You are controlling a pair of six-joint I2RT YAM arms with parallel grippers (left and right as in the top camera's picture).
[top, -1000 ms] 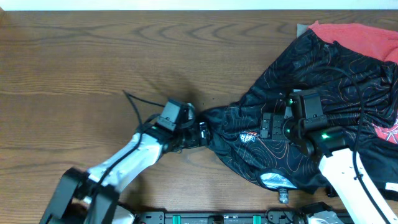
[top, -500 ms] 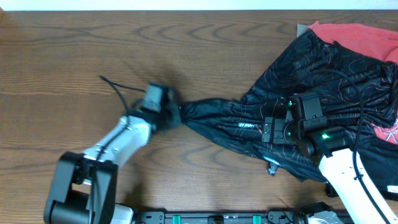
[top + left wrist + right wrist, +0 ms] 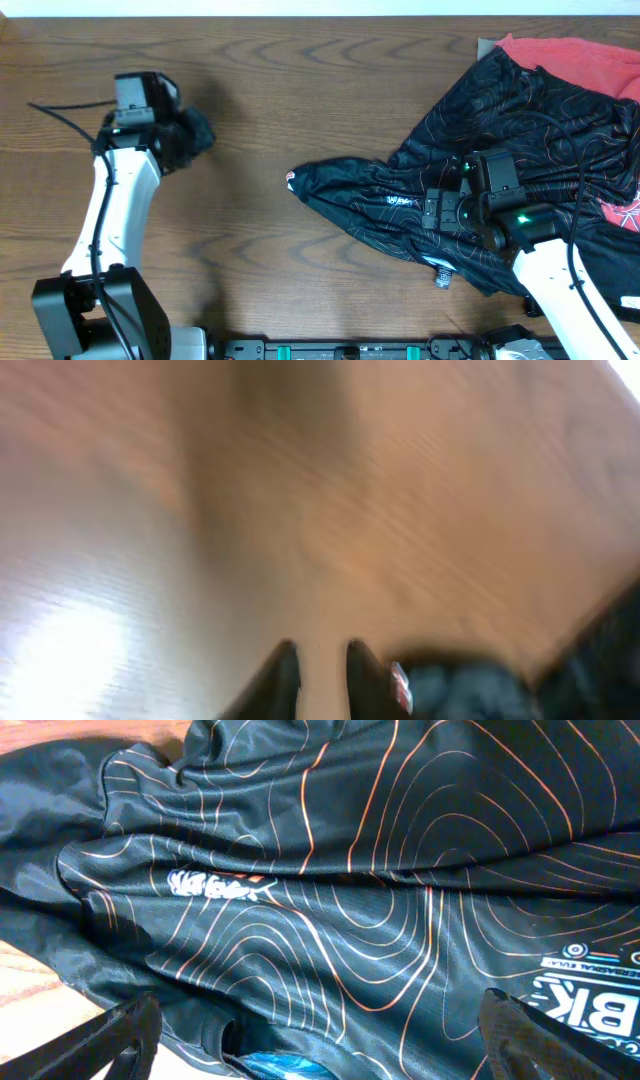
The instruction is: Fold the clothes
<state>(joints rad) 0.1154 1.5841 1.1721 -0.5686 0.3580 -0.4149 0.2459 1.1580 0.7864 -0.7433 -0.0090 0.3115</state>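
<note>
L hand (image 3: 322,675), far left over bare worktop (image 3: 330,80): fingers nearly together, gripping nothing. Black jersey (image 3: 370,195) lay centre-right, one corner stretched left, prob. to spread it flat. R hand (image 3: 432,210) hung wide open above it, likely ready to grab.

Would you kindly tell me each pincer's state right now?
Left pincer: nearly closed, empty.
Right pincer: open, over the black jersey.

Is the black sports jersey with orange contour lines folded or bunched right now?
Bunched, not folded: the black jersey lies rumpled in creases, one end drawn to a point on the wooden table.
</note>
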